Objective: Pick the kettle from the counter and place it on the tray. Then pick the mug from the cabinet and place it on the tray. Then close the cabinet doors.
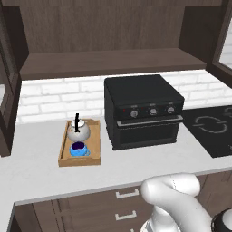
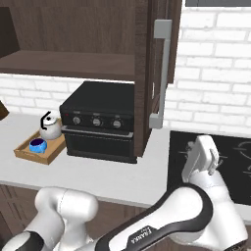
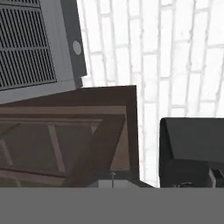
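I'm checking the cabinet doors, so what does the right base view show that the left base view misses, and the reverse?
Right base view alone: the silver bar handle of the right cabinet door, swung open. Left base view alone: the left door at the frame edge, also open. Both share the tray holding the kettle and the mug, plus the black oven and the bare cabinet shelf.

A black countertop oven [image 1: 142,111] with three knobs is seen against the white brick wall [image 1: 50,97]. Just beside it, a black induction cooktop [image 1: 213,129] is set flush. A grey slatted vent hood [image 3: 30,46] is glimpsed overhead.
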